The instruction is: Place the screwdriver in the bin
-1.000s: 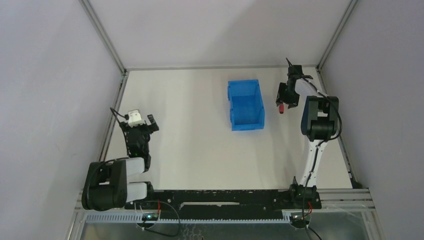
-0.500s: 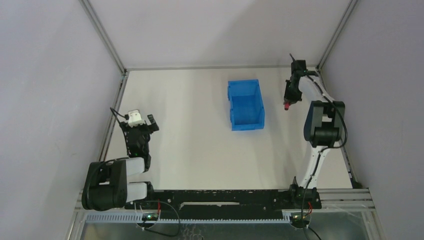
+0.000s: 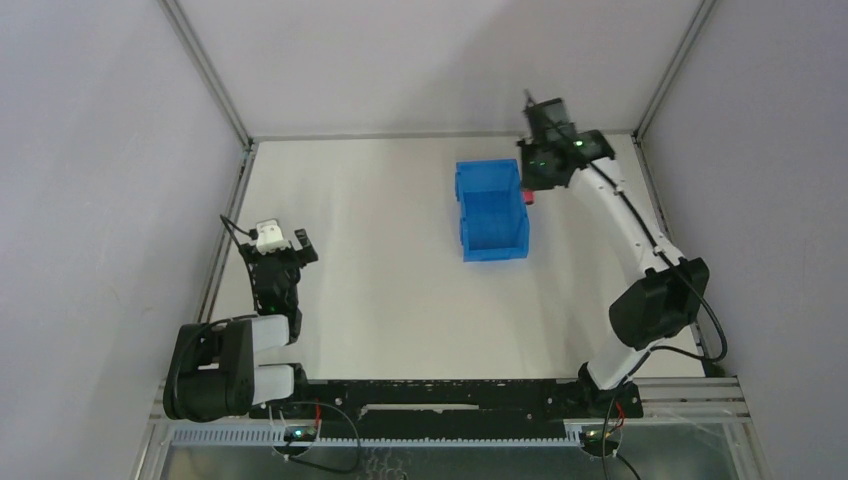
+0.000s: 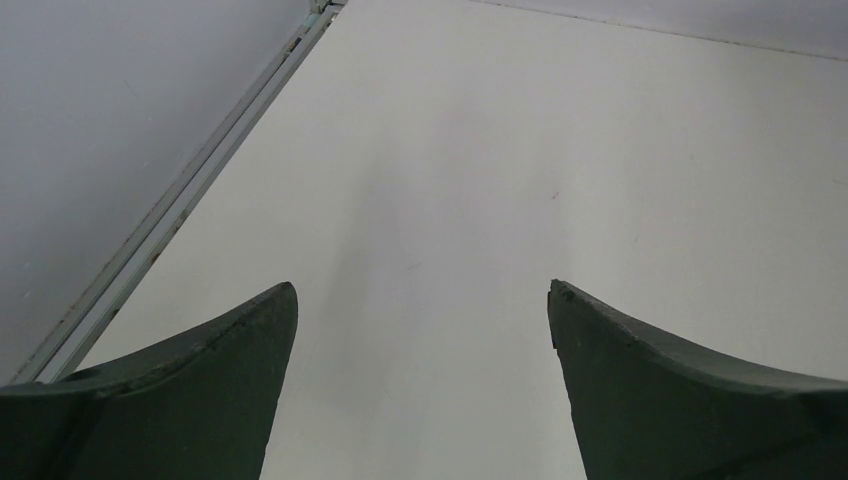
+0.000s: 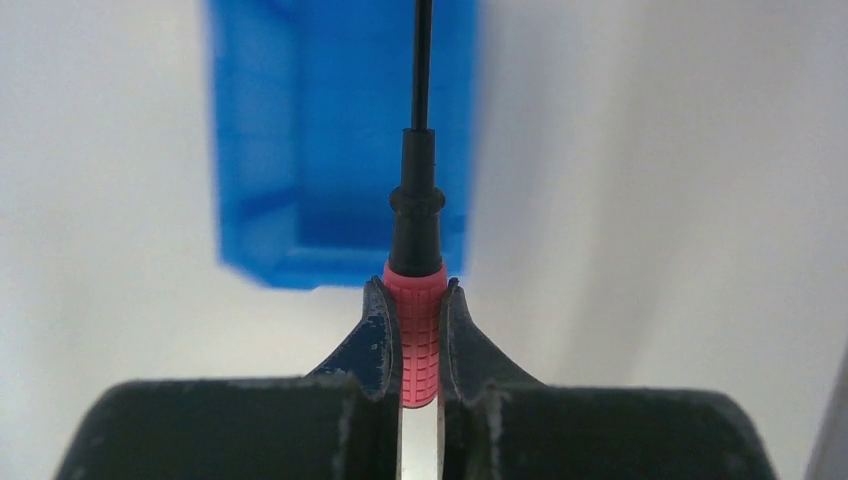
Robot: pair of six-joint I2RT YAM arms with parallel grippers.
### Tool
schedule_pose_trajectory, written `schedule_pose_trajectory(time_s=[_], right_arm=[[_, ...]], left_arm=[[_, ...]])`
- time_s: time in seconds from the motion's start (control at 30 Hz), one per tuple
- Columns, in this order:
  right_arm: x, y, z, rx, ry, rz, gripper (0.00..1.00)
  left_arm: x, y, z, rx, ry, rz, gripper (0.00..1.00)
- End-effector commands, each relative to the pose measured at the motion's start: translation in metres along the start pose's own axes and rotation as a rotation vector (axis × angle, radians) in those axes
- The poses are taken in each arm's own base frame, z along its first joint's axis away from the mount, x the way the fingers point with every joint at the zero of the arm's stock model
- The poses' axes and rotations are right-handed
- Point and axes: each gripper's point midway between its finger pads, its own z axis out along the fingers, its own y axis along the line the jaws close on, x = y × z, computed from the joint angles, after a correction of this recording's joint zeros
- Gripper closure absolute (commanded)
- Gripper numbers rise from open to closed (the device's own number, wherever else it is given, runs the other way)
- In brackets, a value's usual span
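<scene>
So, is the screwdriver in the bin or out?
Out. The right gripper is shut on the screwdriver at its red handle, holding it by the right wall of the bin, whose inside shows only blue.

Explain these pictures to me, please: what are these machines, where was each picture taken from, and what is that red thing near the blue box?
These are two robot arms, a left arm and a right arm, bolted at the near edge of a white table. The wide picture comes from a fixed camera above and behind them. The other two come from small cameras on each wrist, looking out past that arm's two-finger tool. The left tool is open and holds nothing; only bare table shows beyond it. The right tool is shut on the red handle of a small screwdriver, whose thin dark shaft points toward a blue plastic bin standing on the table. Seen from above, that tool hangs by the bin's right wall.
</scene>
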Motion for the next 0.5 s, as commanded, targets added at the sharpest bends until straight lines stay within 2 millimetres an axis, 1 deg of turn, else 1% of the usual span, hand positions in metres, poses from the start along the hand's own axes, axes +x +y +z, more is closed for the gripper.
schedule_pose_trajectory(time_s=[0.0, 0.07, 0.1, 0.17, 0.2, 0.3, 0.4, 0.47], right_arm=[[0.004, 0.051, -0.017, -0.067, -0.027, -0.033, 0.94], [0.011, 0.07, -0.007, -0.083, -0.026, -0.045, 0.93], [0.011, 0.077, 0.001, -0.081, -0.04, -0.028, 0.92], [0.021, 0.086, 0.019, -0.068, -0.026, -0.016, 0.9], [0.023, 0.09, 0.03, -0.064, -0.029, -0.001, 0.89], [0.034, 0.101, 0.059, -0.073, -0.009, -0.018, 0.86], [0.047, 0.107, 0.086, -0.07, 0.012, -0.027, 0.86], [0.057, 0.109, 0.102, -0.06, 0.022, -0.031, 0.83]], left_arm=[[-0.024, -0.002, 0.007, 0.002, -0.07, 0.006, 0.0], [-0.024, -0.002, 0.007, 0.002, -0.069, 0.006, 0.0], [-0.024, -0.002, 0.007, 0.003, -0.068, 0.006, 0.0], [-0.025, -0.002, 0.008, 0.003, -0.071, 0.006, 0.0], [-0.024, -0.002, 0.007, 0.003, -0.069, 0.006, 0.0], [-0.024, -0.002, 0.007, 0.003, -0.07, 0.006, 0.0], [-0.024, -0.002, 0.008, 0.002, -0.069, 0.006, 0.0], [-0.024, -0.002, 0.007, 0.002, -0.07, 0.006, 0.0]])
